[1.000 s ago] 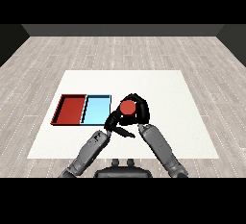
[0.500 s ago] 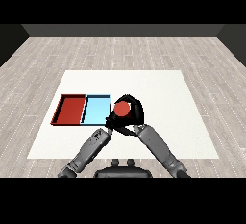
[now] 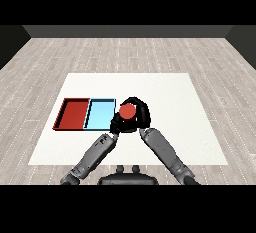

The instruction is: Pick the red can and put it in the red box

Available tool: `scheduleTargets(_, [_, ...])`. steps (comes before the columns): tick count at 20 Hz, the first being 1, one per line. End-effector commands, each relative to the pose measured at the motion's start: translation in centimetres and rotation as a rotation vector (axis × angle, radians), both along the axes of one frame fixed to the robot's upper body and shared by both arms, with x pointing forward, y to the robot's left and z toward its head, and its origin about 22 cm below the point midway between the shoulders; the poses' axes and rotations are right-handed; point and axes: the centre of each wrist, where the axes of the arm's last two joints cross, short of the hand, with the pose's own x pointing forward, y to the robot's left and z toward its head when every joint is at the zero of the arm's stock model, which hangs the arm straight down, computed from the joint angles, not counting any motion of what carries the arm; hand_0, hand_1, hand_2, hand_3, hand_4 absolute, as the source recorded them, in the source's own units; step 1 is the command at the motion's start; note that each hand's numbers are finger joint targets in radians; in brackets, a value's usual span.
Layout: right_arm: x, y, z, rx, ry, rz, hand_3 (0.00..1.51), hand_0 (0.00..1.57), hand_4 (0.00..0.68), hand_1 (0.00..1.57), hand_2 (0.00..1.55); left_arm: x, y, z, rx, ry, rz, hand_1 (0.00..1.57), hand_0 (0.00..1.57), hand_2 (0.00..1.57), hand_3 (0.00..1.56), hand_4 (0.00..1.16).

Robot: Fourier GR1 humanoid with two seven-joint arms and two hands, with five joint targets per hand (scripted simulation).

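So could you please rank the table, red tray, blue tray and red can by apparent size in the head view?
1. Table.
2. Red tray and blue tray: alike, not ranked.
3. Red can, smallest, held in the right hand.

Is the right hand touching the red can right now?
Touching. The head view shows the right hand curled round the red can, its black fingers wrapping the can's far and right sides with no gap, just right of the light blue tray.

The bench (image 3: 170, 97) is looking smooth, matt white; the floor (image 3: 150, 52) is showing pale wood planks; both forearms are appearing dull grey metal.
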Motion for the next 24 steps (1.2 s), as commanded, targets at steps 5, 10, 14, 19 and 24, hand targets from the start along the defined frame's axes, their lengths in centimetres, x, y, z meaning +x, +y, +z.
scheduleTargets(5, [-1.1,-0.2,-0.5,0.013,-0.003,0.011,1.4,1.57,0.63,1.57,1.47,0.3,-0.6,-0.6,0.002,0.031,0.035,1.57,1.57,1.57,1.5,1.12])
scheduleTargets(10, [-0.4,0.0,-0.6,0.007,-0.019,0.008,1.39,1.57,0.63,1.57,1.46,-0.7,-0.9,0.5,-0.009,0.004,0.052,1.57,1.57,1.57,1.49,1.13])
scheduleTargets(14, [0.9,-0.7,-1.0,-0.123,0.068,-0.014,0.0,0.0,0.0,0.0,0.0,0.4,-0.1,0.2,-0.004,-0.009,0.071,1.57,1.57,1.57,1.5,1.13])
scheduleTargets(19, [-0.6,0.2,-0.9,-0.131,0.066,0.017,0.0,0.0,0.0,0.0,0.0,0.7,-1.5,-0.1,-0.004,-0.016,0.071,1.57,1.57,1.57,1.5,1.13])
scheduleTargets(24, [-0.6,-1.0,-1.9,-0.087,0.051,-0.049,0.0,0.0,0.0,0.0,0.0,0.3,-0.5,1.0,0.021,-0.024,0.086,1.57,1.57,1.57,1.5,1.13])
